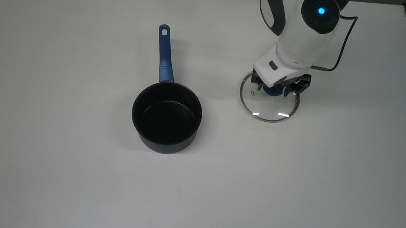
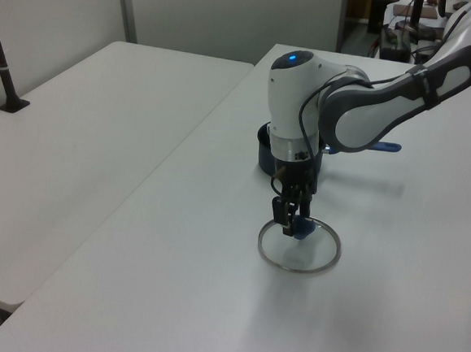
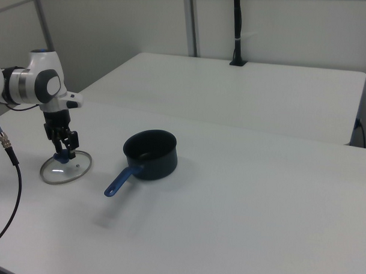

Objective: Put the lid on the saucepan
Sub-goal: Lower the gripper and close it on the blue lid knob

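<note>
now | claw (image 1: 276,88) spread astride lid (image 1: 268,107) knob | saucepan (image 1: 167,117) well apart on table (image 1: 68,171) | black cable (image 1: 339,54) beside arm

Arm (image 2: 371,113): glossy white moulded shells with dark grey inlays along the link sides, rounded joint housings. Wrist housing (image 1: 311,31) is white, bulbous, capped by a dark round disc with a lit blue indicator (image 1: 321,11) at its centre; the same blue light shows on top of the housing in the left view. Below the wrist sits a white flange block (image 1: 275,70) with one small dark rectangular mark on its face. Gripper (image 1: 276,87) hardware under the flange is black, with angular brackets. A thin black cable (image 1: 344,42) loops off the wrist's side, ending in a metallic plug; another black cable hangs at the right view's left edge.
</note>
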### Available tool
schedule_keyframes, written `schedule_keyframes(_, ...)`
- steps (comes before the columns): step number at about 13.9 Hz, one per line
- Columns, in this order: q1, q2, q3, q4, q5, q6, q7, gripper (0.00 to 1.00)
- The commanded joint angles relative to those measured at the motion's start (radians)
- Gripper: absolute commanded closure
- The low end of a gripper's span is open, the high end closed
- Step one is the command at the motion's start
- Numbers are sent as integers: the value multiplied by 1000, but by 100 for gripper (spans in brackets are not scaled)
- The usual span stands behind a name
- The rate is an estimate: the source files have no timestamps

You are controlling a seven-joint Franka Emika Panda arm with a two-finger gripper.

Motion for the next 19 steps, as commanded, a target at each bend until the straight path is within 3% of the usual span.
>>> schedule_keyframes(1,14,-2,-9,-12,-21,31,32,30)
schedule_keyframes(9,25,-20,-9,-13,-21,-35,23,31)
schedule_keyframes(13,23,-31,-8,-17,-21,-57,8,57)
schedule_keyframes(19,14,-77,-11,-7,-9,-133,-12,66)
